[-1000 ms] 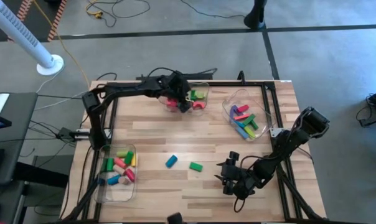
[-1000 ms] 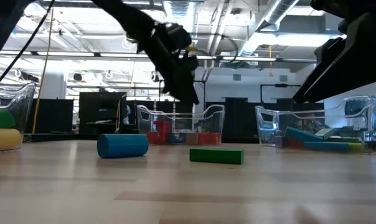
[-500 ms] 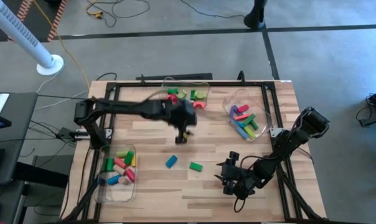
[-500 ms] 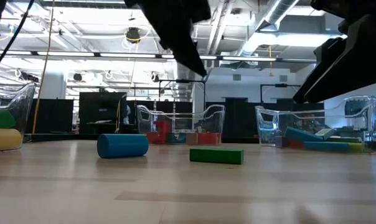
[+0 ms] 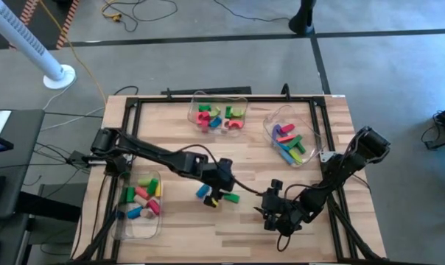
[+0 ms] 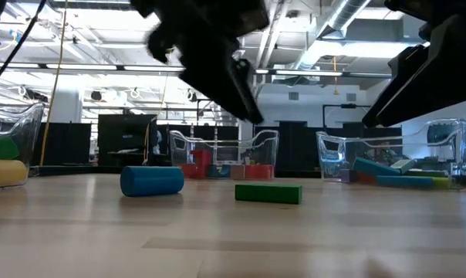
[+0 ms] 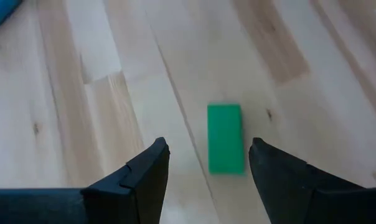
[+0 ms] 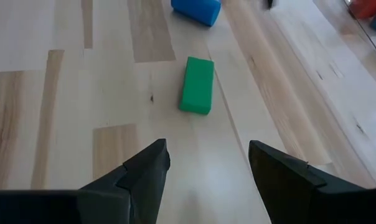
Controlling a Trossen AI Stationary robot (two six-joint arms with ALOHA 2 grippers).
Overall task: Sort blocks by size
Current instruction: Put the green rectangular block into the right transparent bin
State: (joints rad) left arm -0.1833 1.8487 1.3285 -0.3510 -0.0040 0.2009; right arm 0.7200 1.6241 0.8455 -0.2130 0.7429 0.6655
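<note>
Two loose blocks are seen on the bare wood of the table (image 5: 178,158) from overhead: a blue cylinder (image 5: 202,191) and a green bar (image 5: 232,197), lying near each other toward the near edge. The left gripper (image 5: 216,195) is stretched out over the gap between them, and part of the bar is covered by it in that view. What the overhead picture hides is supplied by the left wrist view, where the green bar is framed between the two dark fingers (image 7: 147,177), which stand wide apart and hold nothing (the bar lies flat on the boards, untouched). The level view adds what neither shows: the cylinder resting on its side and the bar lying flat beside it, with the left arm's dark bulk hanging above and clear of both. The right gripper (image 5: 270,215) is parked near the table's near edge, well apart from the blocks; its own wrist view shows its fingers (image 8: 144,174) spread wide and empty, with the same green bar and blue cylinder farther off on the wood. The overhead view takes in all three clear bins: a far bin (image 5: 195,98), a right bin (image 5: 316,134) and a near-left bin (image 5: 124,222), each already holding blocks of mixed colours. In the level view the bins are glimpsed as clear walls with coloured blocks inside, behind and beside the loose pieces.
</note>
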